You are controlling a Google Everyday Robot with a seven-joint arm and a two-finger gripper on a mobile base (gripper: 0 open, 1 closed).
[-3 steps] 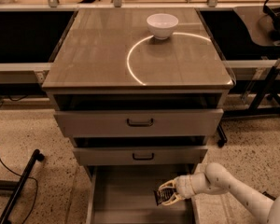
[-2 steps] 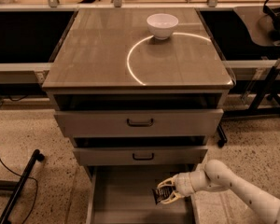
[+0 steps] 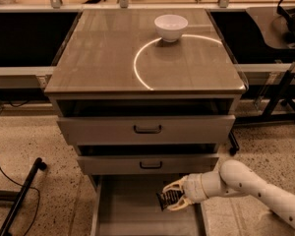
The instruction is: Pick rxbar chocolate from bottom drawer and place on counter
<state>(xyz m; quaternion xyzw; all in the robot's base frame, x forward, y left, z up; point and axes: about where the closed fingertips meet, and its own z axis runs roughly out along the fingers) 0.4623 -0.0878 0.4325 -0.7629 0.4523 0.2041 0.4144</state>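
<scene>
The rxbar chocolate (image 3: 169, 198), a small dark bar with pale lettering, is held between the fingers of my gripper (image 3: 172, 197) over the right side of the open bottom drawer (image 3: 128, 210). The gripper is shut on the bar and comes in from the right on a white arm (image 3: 246, 183). The drawer's flat floor shows bare to the left of the bar. Above, the glossy brown counter (image 3: 103, 58) carries a bright white arc line (image 3: 137, 70).
A white bowl (image 3: 170, 27) stands at the back right of the counter on the arc. The two upper drawers, top (image 3: 147, 129) and middle (image 3: 150, 164), stick out slightly just above the gripper. A black stand leg (image 3: 19, 198) lies on the floor at left.
The gripper with the bar has shifted slightly left and up over the drawer. The arm's elbow has risen a little with it. Nothing else has moved.
</scene>
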